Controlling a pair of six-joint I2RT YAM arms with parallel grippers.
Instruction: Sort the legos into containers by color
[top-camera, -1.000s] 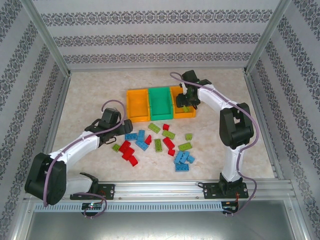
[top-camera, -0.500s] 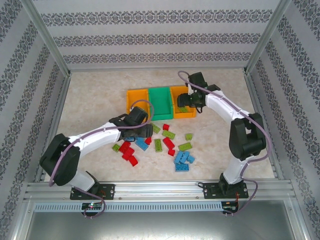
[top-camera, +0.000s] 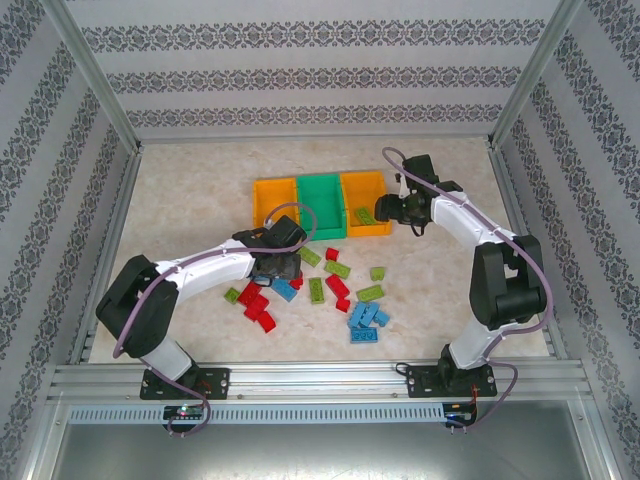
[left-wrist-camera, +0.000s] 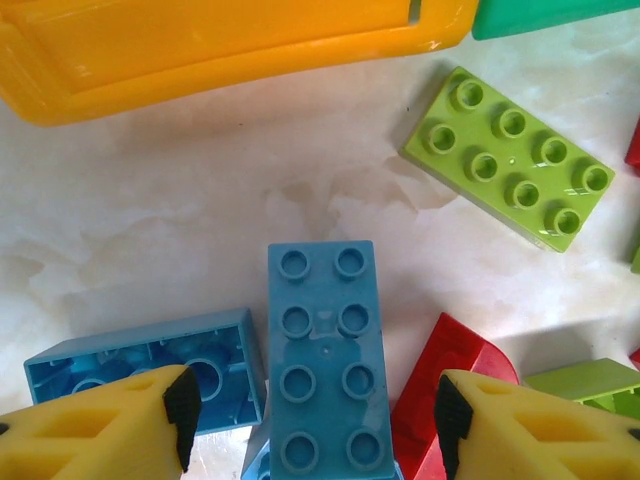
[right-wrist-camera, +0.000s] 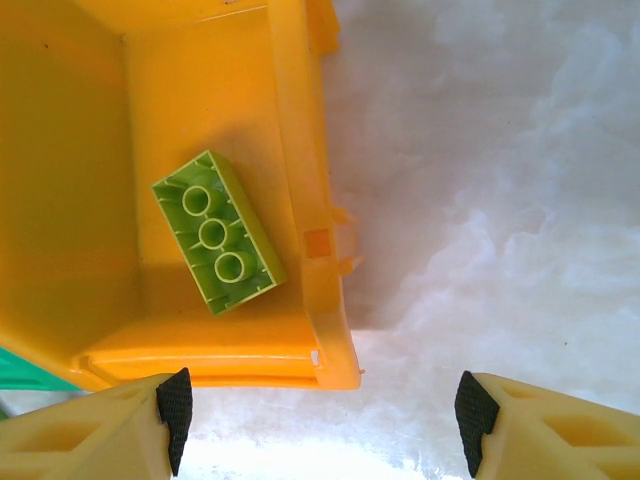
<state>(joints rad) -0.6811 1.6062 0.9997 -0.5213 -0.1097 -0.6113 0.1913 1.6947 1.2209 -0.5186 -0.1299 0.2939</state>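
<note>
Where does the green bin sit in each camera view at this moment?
Top external: green bin, middle of the bin row, mid-table.
Left wrist: sliver in the top right corner, beside the left orange bin.
Right wrist: sliver at the lower left edge, past the right orange bin.
Shared landmark: the pale marbled table.

The left arm (top-camera: 200, 272) is stretched low and forward, and the left gripper (top-camera: 278, 262) is set just in front of the containers (top-camera: 322, 205), near their left-hand end, pointed downward. Its yellow fingers (left-wrist-camera: 110, 425) are held apart. The right arm (top-camera: 510, 285) is raised at the elbow and bent inward. The right gripper (top-camera: 385, 210) is placed at the right end of the containers, its fingers (right-wrist-camera: 560, 425) spread wide.
</note>
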